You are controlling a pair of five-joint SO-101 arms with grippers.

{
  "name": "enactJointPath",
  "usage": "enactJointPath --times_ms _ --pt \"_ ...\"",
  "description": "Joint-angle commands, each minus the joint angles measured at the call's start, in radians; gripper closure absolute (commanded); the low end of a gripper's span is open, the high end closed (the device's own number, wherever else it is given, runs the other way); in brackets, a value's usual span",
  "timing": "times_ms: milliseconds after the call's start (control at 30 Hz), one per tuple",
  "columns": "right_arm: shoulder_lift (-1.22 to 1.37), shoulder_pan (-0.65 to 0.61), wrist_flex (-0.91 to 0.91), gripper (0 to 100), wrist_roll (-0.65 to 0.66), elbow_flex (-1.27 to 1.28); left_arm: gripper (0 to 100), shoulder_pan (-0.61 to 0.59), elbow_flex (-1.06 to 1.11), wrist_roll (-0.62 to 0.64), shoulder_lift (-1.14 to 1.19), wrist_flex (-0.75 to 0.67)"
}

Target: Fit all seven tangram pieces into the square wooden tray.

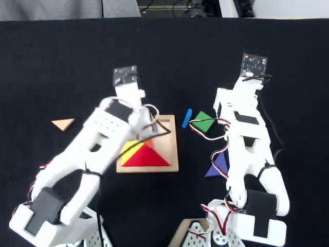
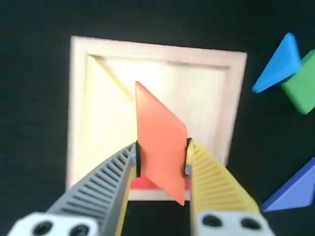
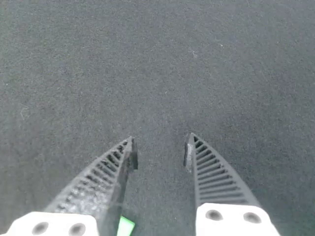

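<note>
The square wooden tray [image 2: 157, 49] lies below my left gripper [image 2: 161, 153], which is shut on an orange parallelogram [image 2: 160, 128] held flat above the tray's floor. Inside the tray [image 1: 172, 165] lie a yellow triangle [image 1: 129, 146] and a red triangle [image 1: 146, 157]. Right of the tray sit a light blue triangle [image 1: 187, 118], a green square [image 1: 203, 124] and a darker blue triangle [image 1: 217, 165]. A beige triangle [image 1: 63, 123] lies far to the left. My right gripper [image 3: 160, 147] hangs open over bare black cloth, holding nothing.
The table is covered in black cloth. The right arm [image 1: 247, 134] stands over the pieces to the right of the tray, partly hiding the darker blue triangle. Wires hang from both arms.
</note>
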Motion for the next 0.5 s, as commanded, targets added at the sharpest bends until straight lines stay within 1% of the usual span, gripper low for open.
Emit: enactJointPath --times_ms 0,100,233,467 --pt "-0.005 0.014 -0.023 83.2 -0.003 -0.007 87 0.105 0.070 0.087 -0.043 -0.180" --pt "-0.005 0.014 -0.025 83.2 -0.003 -0.007 87 0.156 0.097 0.089 -0.041 -0.245" --pt "-0.005 0.014 -0.025 83.2 -0.003 -0.008 87 0.159 0.131 0.089 -0.041 -0.308" --pt "-0.005 0.014 -0.025 83.2 -0.003 -0.010 86 0.166 0.166 0.084 -0.040 -0.313"
